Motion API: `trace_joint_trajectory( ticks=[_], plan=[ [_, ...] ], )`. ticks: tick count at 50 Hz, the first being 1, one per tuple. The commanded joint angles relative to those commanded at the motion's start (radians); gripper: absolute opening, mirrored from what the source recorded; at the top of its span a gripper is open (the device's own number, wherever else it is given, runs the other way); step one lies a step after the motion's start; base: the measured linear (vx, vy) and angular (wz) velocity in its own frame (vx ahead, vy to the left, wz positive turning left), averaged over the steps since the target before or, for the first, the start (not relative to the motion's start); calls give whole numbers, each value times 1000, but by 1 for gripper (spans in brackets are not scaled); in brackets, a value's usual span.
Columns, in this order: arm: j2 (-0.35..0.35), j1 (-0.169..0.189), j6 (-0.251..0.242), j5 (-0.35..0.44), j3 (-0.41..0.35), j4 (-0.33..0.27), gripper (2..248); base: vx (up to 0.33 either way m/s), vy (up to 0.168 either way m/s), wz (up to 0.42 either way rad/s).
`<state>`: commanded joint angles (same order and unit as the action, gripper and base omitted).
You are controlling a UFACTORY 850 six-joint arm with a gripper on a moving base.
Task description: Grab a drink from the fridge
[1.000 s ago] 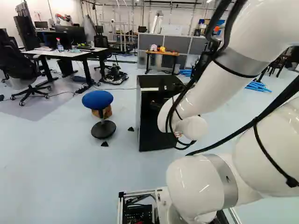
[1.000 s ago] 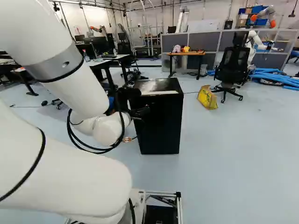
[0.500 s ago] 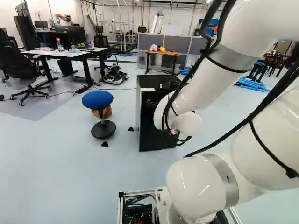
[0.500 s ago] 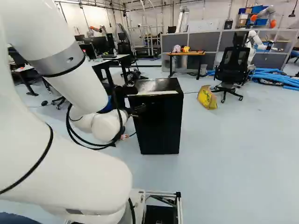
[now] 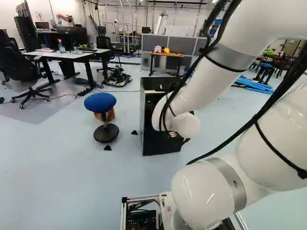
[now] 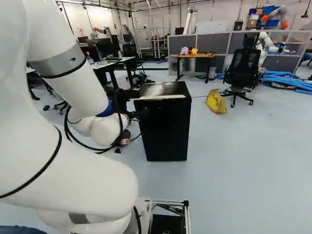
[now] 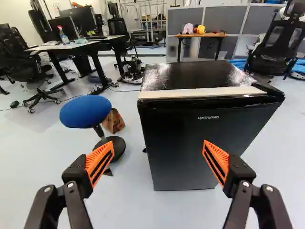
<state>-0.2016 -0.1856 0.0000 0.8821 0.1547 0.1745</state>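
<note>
With 12 o'clock as straight ahead, my gripper (image 6: pixel 139 104) reaches forward to the upper part of a black compact fridge (image 7: pixel 190 143). The fridge stands upright on the pale floor between 12 and 1 o'clock from the gripper, its door closed and a pale strip running along the front edge of its top. The drink is hidden from me; I cannot tell where it is.

In the wrist view the gripper (image 7: pixel 158 142) is released: its two fingers stand wide apart, orange pads (image 7: pixel 100 162) facing each other with nothing between them. The right finger overlaps the door from this angle, while the left lines up with the floor beside the fridge. I cannot tell how near the fingers are to the door.

At 11 o'clock from the gripper is a round blue stool (image 7: pixel 86 111) on a black base, with a brown bag (image 7: pixel 113 120) just behind it. Farther out at 11 o'clock, a white desk (image 7: pixel 90 45) carries a clear bottle (image 7: pixel 63 37).

Just past 12 o'clock, beyond the fridge, is a wooden table (image 7: pixel 200 35). In the right base view, a yellow bag (image 6: pixel 216 101) lies at 2 o'clock from the fridge, near a black office chair (image 6: pixel 243 68).
</note>
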Motion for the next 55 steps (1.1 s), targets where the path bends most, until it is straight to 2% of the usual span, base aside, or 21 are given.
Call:
trace_joint_trajectory(
  ticks=[25, 55],
  plan=[
    [35, -102, 0, 56, 16, 224, 247, 0, 0, 0],
    [150, -224, 0, 216, 39, 411, 247, 0, 0, 0]
  ],
)
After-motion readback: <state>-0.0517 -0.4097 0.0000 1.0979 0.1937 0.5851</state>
